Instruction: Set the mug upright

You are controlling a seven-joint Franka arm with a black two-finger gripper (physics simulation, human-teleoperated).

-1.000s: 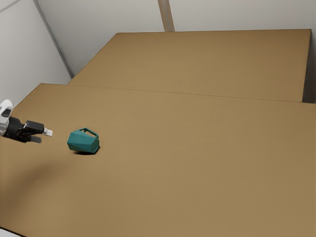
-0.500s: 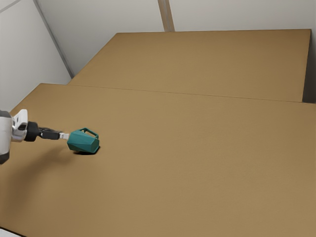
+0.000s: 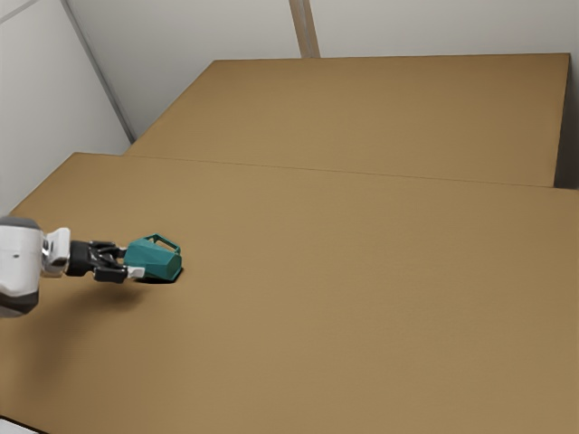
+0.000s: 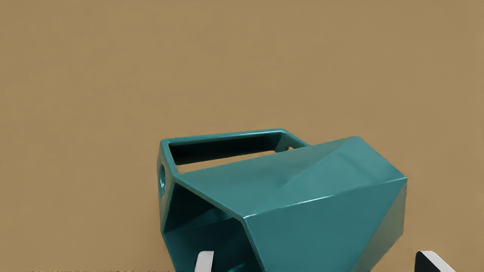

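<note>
The teal faceted mug (image 3: 156,259) lies on its side on the brown table, its handle on the side facing the exterior view's top. At the mug's end toward the exterior view's left is my gripper (image 3: 129,263), with one light fingertip overlapping the mug's lower edge. From the wrist view, the mug (image 4: 302,189) shows its hollow mouth and looped handle. My gripper (image 4: 315,260) is open there, one fingertip over the mug's mouth and the other past its closed end. Whether either finger touches the mug, I cannot tell.
The brown tabletop (image 3: 362,298) extends far toward the exterior view's right, with a second brown surface (image 3: 380,117) behind a thin seam. Pale walls (image 3: 208,36) stand beyond it.
My hand has come in from the exterior view's left to the mug and turned, so its two fingers now appear spread apart. The mug has stayed where it was.
</note>
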